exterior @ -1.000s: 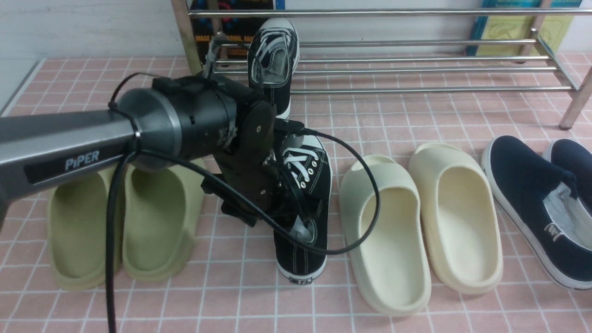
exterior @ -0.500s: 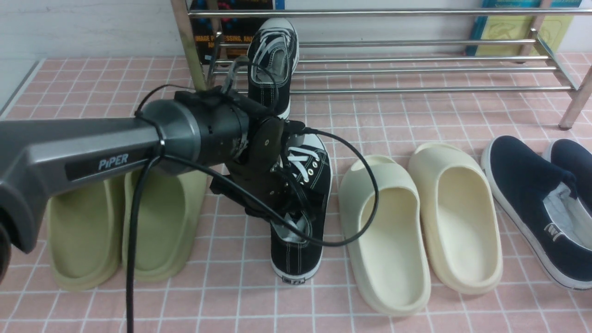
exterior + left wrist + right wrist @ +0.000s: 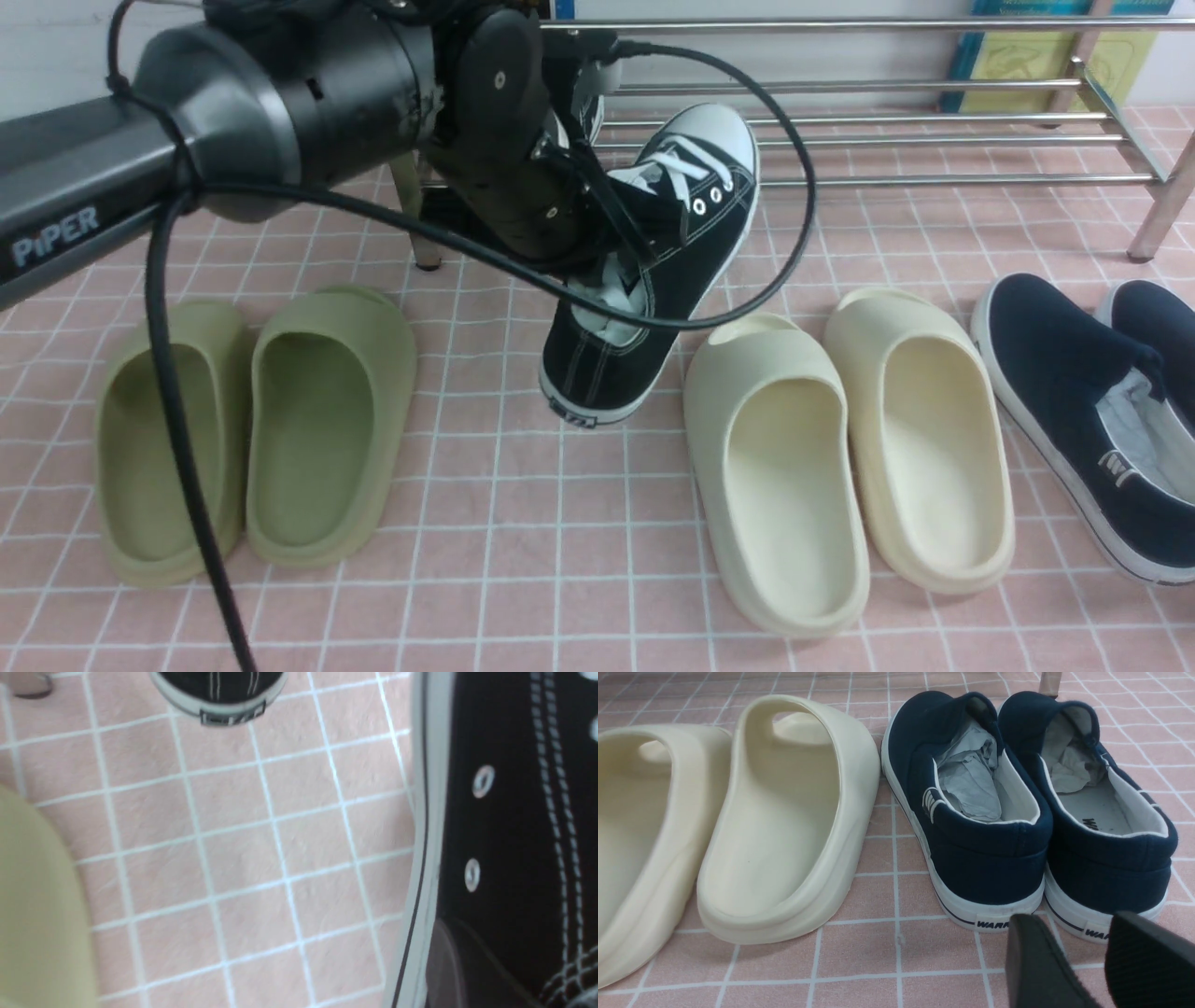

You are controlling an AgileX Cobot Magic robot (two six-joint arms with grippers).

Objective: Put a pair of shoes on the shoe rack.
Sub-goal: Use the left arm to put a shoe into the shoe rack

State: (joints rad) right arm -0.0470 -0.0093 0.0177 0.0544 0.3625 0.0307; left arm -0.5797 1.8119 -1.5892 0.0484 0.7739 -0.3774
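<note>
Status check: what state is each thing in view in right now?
Left pincer: shut on the held sneaker.
Held sneaker: gripped, tilted toe-up toward the rack.
Other sneaker: only its heel shows.
Rack: upright.
Right pincer: open, empty.
Green slides: flat on floor, side by side.
Cream slides: likewise.
Navy slip-ons: on floor, paper-stuffed.

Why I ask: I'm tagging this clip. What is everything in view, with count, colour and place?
rack: one, chrome, at the back.
black sneakers: two, white toes; one lifted and tilted, one at the rack's left end, mostly hidden.
green slides: two, front left.
cream slides: two, centre right.
navy slip-ons: two, far right.
floor: one, pink tiles, under everything.
left gripper: one, black, shut on the lifted sneaker.
right gripper: one, black, open, empty, near the navy heels.
</note>
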